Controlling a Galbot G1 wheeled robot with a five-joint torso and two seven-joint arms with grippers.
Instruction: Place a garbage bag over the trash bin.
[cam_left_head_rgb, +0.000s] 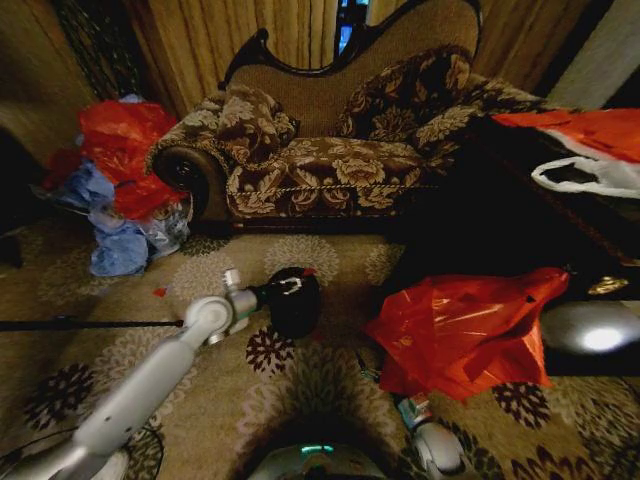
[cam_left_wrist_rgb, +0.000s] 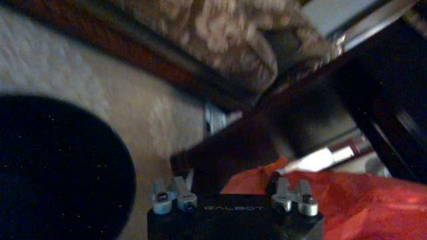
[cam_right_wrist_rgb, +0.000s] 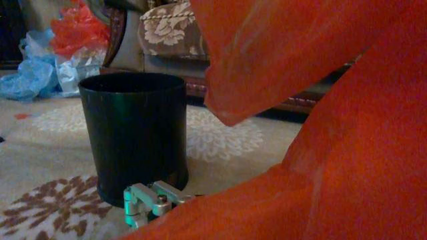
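The trash bin is a small black cylinder standing upright on the carpet in front of the sofa; the right wrist view shows the trash bin with its mouth bare. My left gripper hovers well above the bin, and in the left wrist view my left gripper is open with nothing between its fingers. The glossy red-orange garbage bag billows just right of the bin, clear of it. My right gripper is under the bag's lower edge, open and mostly hidden by the garbage bag.
A patterned sofa stands behind the bin. Red and pale blue bags are piled on the floor at the left. A dark table at the right carries another red bag and a white bag. A thin black rod lies at the left.
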